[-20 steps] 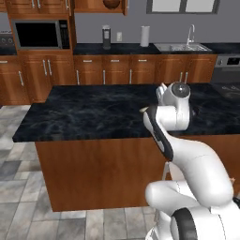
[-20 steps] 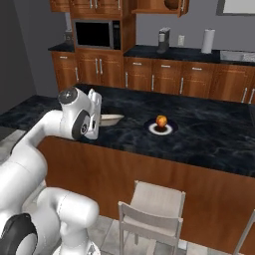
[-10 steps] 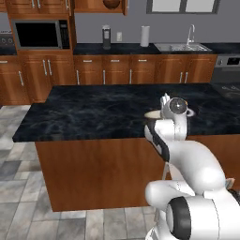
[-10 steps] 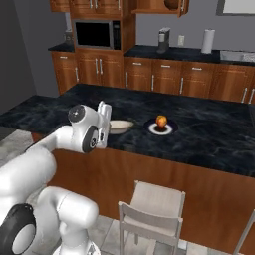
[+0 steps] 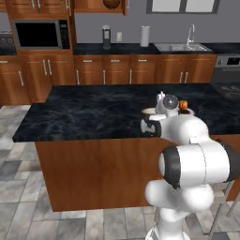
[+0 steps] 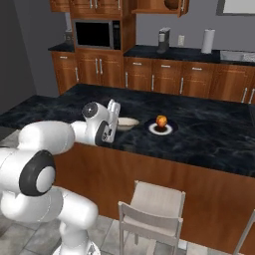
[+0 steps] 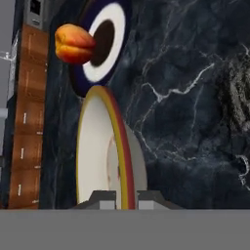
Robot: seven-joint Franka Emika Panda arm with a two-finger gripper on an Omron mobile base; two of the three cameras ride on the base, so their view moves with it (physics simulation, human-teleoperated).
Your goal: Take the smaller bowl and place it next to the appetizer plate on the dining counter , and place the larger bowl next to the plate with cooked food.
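My gripper [image 7: 126, 197] is shut on the rim of the smaller bowl [image 7: 105, 151], a shallow cream bowl seen edge-on. Just beyond it lies the appetizer plate [image 7: 114, 24], pale-ringed and bearing an orange-red ball of food [image 7: 73, 44]. In the right base view the smaller bowl [image 6: 127, 123] sits low over the dining counter [image 6: 209, 134], a short gap left of the appetizer plate [image 6: 161, 129]. From the left base view my arm hides most of the bowl [image 5: 149, 111]. The larger bowl [image 6: 173, 4] sits in an open upper cabinet. The plate with cooked food is out of view.
A pale chair [image 6: 154, 204] stands in front of the counter, close to my base. Along the back wall run wooden cabinets with a microwave [image 6: 97, 34], a paper towel roll [image 6: 207, 41] and a sink [image 5: 180, 47].
My arm has swung across the counter towards the appetizer plate, carrying the smaller bowl with it. The bowl now lies close beside the plate. The gripper stays shut.
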